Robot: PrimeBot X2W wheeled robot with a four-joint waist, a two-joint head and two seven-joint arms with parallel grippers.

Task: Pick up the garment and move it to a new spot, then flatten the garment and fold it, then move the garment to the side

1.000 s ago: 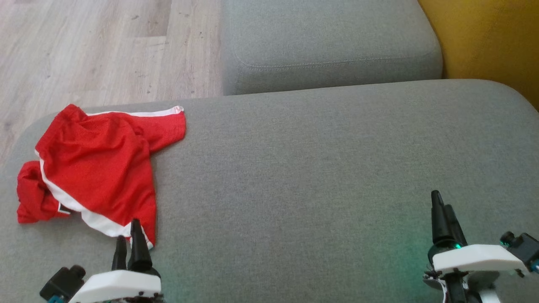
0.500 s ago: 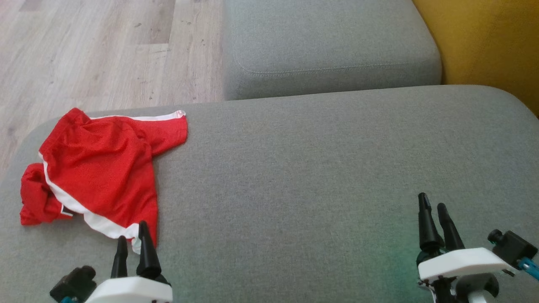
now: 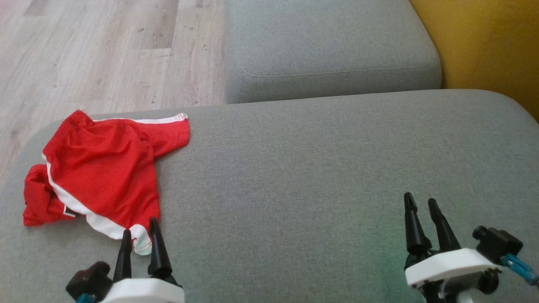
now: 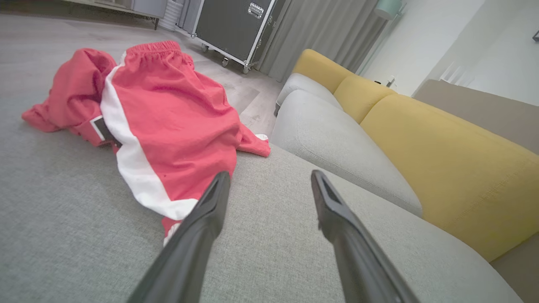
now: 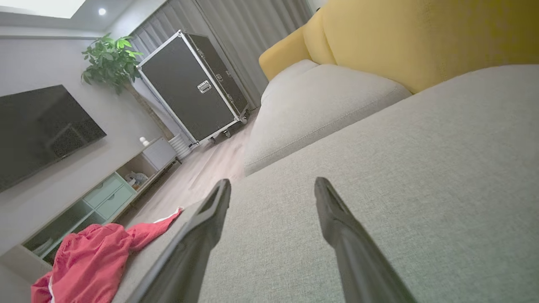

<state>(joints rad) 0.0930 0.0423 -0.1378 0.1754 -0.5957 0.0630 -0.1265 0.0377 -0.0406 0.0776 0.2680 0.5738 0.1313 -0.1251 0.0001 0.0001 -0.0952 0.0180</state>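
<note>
The garment (image 3: 103,172) is a pair of red shorts with white side stripes, lying crumpled at the left end of the grey sofa seat (image 3: 316,168). It also fills the upper left of the left wrist view as the garment (image 4: 168,113), and shows at the lower left of the right wrist view as the garment (image 5: 92,256). My left gripper (image 3: 140,231) hovers open just in front of its near hem, nothing between the fingers. My right gripper (image 3: 421,202) is open over bare seat fabric at the lower right.
A second grey seat cushion (image 3: 332,46) lies beyond the seat, with a yellow backrest (image 3: 484,46) to the right. Wooden floor (image 3: 105,54) runs past the seat's far left edge. A black flight case (image 5: 193,88) and a TV cabinet (image 5: 105,193) stand across the room.
The head camera has tilted, shifting the whole picture down. The right gripper has moved left; the left gripper has edged right near the garment's hem. The garment lies unchanged.
</note>
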